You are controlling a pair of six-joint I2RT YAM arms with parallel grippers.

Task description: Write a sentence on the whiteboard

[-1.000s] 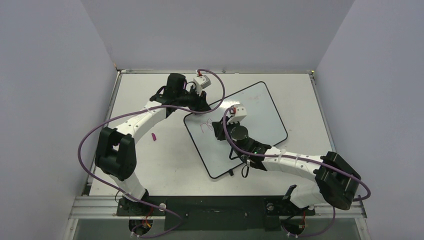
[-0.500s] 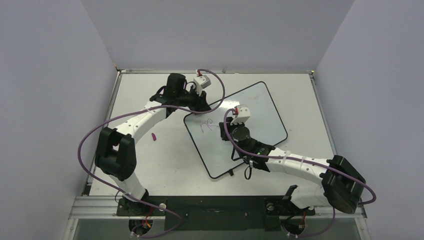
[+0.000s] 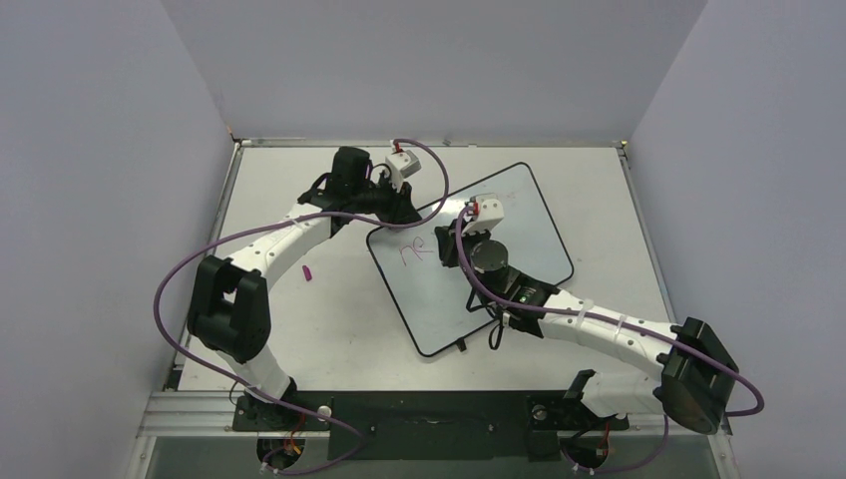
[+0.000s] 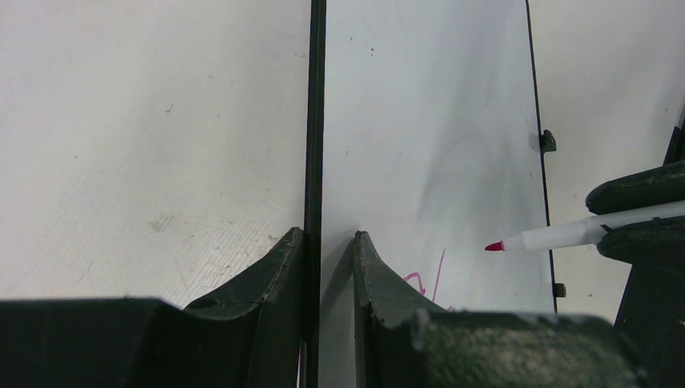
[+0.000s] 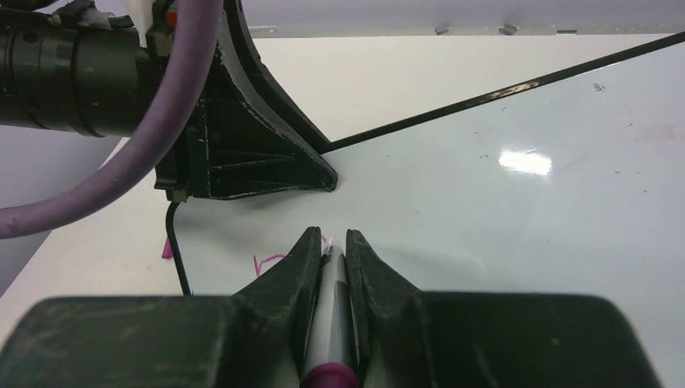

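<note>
Rightward and a little farther out is where my right arm has carried its wrist since a second ago, along the whiteboard (image 3: 529,225); the left arm has stayed put. The board lies askew on the table (image 3: 299,329), right of centre.

From overhead the sentence (image 3: 411,249) is only a few pink strokes on the board's left end, just left of the right gripper (image 3: 461,239), whose jaws that view hides. The right wrist camera settles it: the right gripper (image 5: 333,238) is clamped on a marker (image 5: 331,323), tip pointing down at the board beside the strokes (image 5: 271,260).

The left wrist camera gives what neither of the others does. The left gripper (image 4: 327,242) has its jaws nearly together astride the board's black frame, gripping that far-left edge. It also shows the marker (image 4: 557,236) side-on, its red tip clear of the glossy surface.

Overhead and in the right wrist view I see a small pink cap (image 3: 307,272) lying on the table, well left of the board.
</note>
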